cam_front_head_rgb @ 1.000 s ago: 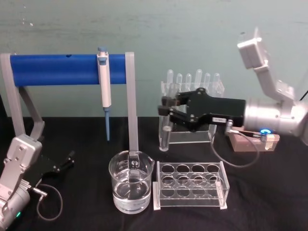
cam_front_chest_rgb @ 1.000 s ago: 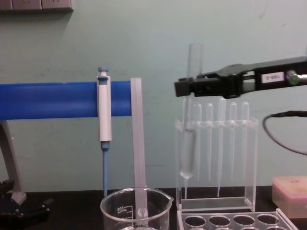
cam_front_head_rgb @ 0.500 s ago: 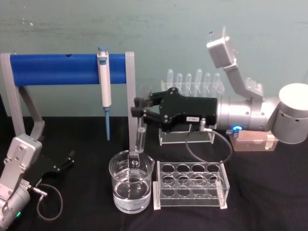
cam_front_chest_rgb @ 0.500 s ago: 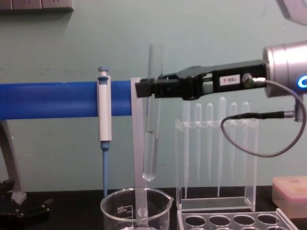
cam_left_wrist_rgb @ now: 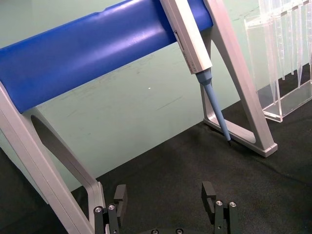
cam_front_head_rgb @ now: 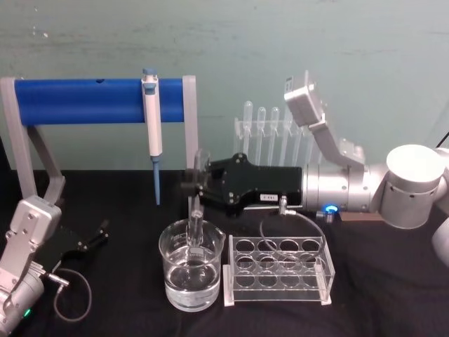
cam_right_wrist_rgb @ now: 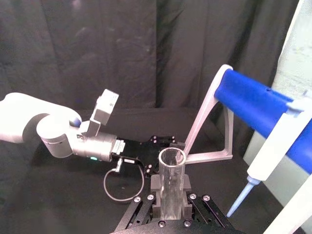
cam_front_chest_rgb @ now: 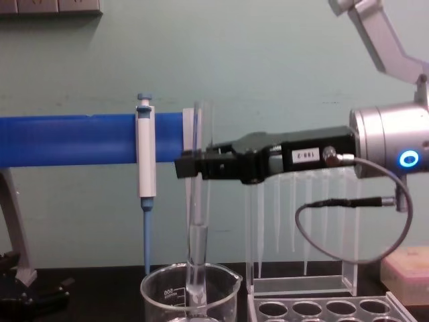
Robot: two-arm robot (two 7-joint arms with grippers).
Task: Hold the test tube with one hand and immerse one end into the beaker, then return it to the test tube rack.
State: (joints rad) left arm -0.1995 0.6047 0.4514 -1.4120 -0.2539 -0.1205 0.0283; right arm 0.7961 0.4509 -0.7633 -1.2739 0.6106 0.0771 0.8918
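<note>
Since half a second ago my right gripper (cam_front_head_rgb: 191, 187) has carried the test tube (cam_front_chest_rgb: 199, 228) leftward and down. Its fingers are clamped on the tube's upper part. I see the tube upright, its rounded end below the rim of the beaker (cam_front_head_rgb: 170, 275); whether it touches the liquid I cannot tell. My left gripper (cam_left_wrist_rgb: 165, 197) rests on the table (cam_front_head_rgb: 126, 309), fingers spread, holding nothing.

Tight quarters: the grey upright post (cam_front_head_rgb: 191, 119) of the blue-barred stand rises just behind the right hand (cam_front_head_rgb: 189, 188) and its clear glass test tube (cam_front_chest_rgb: 198, 208). A clear rack with round holes (cam_front_head_rgb: 280, 289) flanks the wide glass beaker (cam_front_head_rgb: 172, 263), and bare black surface (cam_front_head_rgb: 119, 295) lies open leftward.
</note>
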